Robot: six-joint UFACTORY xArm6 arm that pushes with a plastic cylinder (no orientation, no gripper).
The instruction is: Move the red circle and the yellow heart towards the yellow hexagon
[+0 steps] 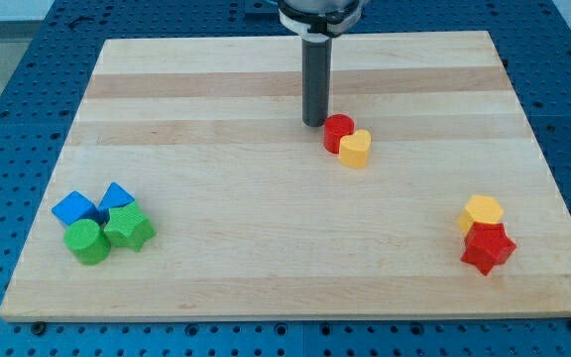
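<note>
- My tip [314,123] had no jaws; it stood just left of the red circle [338,131], near the board's [266,268] top edge.
- The red circle touched the yellow heart [356,149]; both looked light, rigid and slippery, best pushed from their upper left.
- The yellow hexagon [482,211] sat near the bottom-right corner.

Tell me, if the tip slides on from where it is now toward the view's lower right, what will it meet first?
Most likely the red circle, which sits just right of my tip, with the yellow heart touching it behind. Far beyond lie the yellow hexagon and red star.
</note>
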